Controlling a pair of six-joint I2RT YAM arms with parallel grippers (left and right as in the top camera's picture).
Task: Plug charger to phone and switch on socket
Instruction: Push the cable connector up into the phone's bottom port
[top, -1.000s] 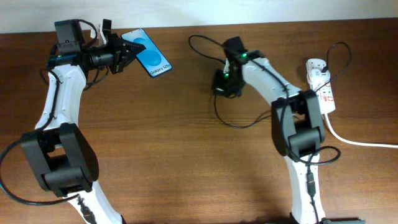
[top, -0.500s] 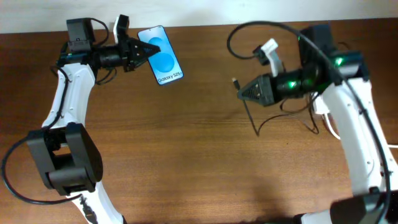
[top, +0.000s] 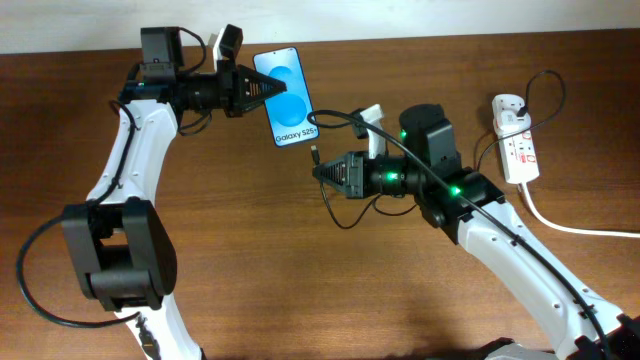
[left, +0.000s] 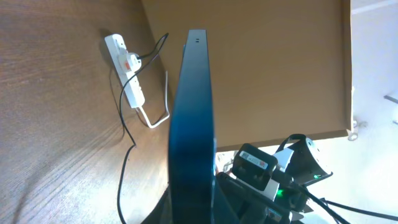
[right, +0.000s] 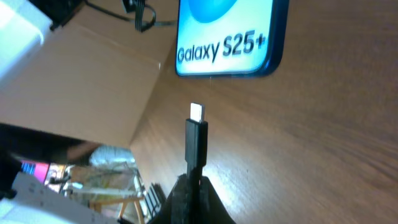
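We see the left gripper (top: 266, 90) clamped on the phone (top: 290, 108) in the upper middle of the overhead frame, its blue screen facing the camera. Our right gripper (top: 321, 172), at centre, is clenched around the charger (right: 196, 142), whose plug tip points at the phone's lower edge without touching it. The socket (top: 518, 148) lies at the far right on the table (top: 250, 260)

white arm links (top: 125, 145), black joints (top: 115, 265), green leds (top: 452, 188)

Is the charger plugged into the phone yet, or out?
Out. The charger tip, held in the right gripper, sits clear of the phone bottom edge, with bare table between them.
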